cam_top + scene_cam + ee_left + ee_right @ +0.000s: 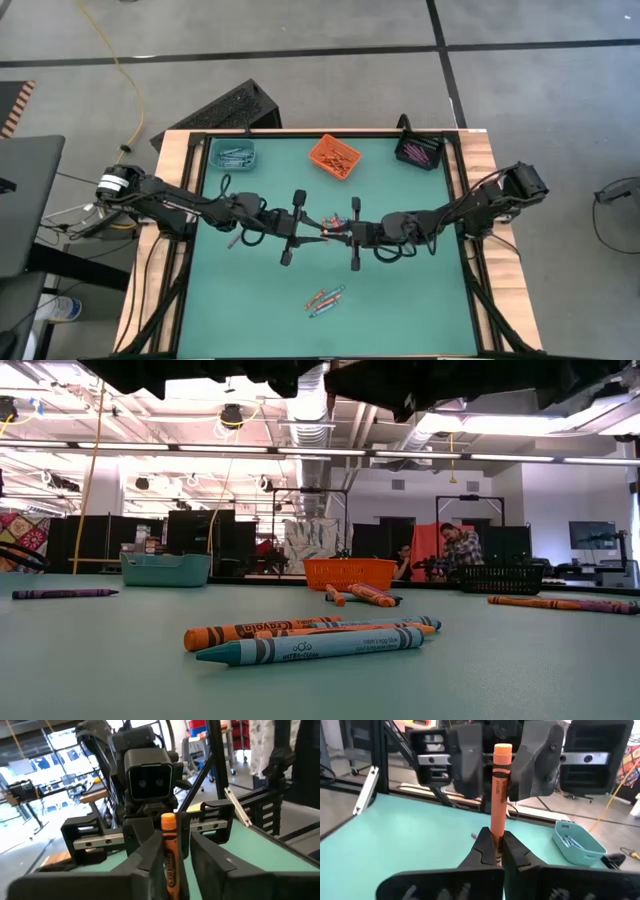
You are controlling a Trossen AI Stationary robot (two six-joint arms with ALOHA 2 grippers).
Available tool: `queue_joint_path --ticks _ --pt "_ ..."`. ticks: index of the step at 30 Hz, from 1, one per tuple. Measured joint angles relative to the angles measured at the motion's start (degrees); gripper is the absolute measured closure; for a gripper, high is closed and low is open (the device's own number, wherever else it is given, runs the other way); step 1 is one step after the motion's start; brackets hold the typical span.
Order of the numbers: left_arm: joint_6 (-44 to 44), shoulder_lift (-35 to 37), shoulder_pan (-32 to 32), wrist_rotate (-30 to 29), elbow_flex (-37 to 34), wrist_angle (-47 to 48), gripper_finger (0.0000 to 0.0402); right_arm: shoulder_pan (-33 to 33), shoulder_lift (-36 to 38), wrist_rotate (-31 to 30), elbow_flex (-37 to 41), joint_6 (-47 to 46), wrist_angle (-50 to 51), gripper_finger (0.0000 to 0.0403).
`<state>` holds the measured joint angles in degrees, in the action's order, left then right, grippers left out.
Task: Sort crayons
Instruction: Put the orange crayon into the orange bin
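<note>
— So, what has the right gripper (496, 851) got?
— Its two dark fingers are clamped tight on the lower end of an orange wax crayon stick (499, 800), held above the middle of the green table (400, 300).
— And the left gripper (170, 857)?
— Nose to nose with the right one. Its fingers stand a little apart on either side of that same crayon's other end; whether they touch it, I cannot tell.
— Other crayons?
— Seen from above, a small cluster of orange and blue ones (325, 298) lies toward six o'clock from the grippers. Toward twelve o'clock, along the far edge, sit a teal plastic bin (232, 154), an orange mesh bin (334, 156) and a black mesh bin (420, 151), each with crayons inside.
</note>
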<state>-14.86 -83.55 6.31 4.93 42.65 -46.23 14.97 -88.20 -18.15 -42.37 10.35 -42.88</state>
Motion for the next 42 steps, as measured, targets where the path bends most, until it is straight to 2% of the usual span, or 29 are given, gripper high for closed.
queue_joint_path --ticks 3,8,15,20,27,31,38,42 --pt "-0.7 0.0 0.5 -3.8 0.0 1.9 0.0285 -1.1 0.2 -0.5 0.0 -0.1 2.7 0.0402" --pt "-1.1 0.1 0.5 -13.5 0.0 9.5 0.0252 -5.1 0.2 -0.5 0.0 -1.9 7.9 0.0402" --pt "-1.6 0.1 0.4 -28.8 0.0 26.7 0.0247 -14.9 0.2 -0.3 0.0 -4.0 16.3 0.0403" --pt "5.0 0.1 0.4 -35.2 0.0 40.9 0.0247 -24.1 0.3 4.1 -2.3 -4.3 23.7 0.0403" --pt "20.7 0.1 -0.4 -35.6 0.0 64.8 0.0247 -36.0 -0.1 14.2 -10.9 -5.9 37.5 0.0403" --pt "30.1 0.1 -1.5 -31.6 0.0 76.7 0.0247 -40.1 -0.2 19.7 -15.5 -5.9 44.8 0.0403" --pt "43.4 1.5 -0.4 -24.4 0.0 87.5 0.0247 -43.1 -3.8 24.4 -21.9 -5.2 51.5 0.0402" --pt "50.5 5.5 3.0 -23.8 0.0 92.1 0.0249 -43.6 -9.6 25.9 -26.8 -2.8 57.7 0.0401"
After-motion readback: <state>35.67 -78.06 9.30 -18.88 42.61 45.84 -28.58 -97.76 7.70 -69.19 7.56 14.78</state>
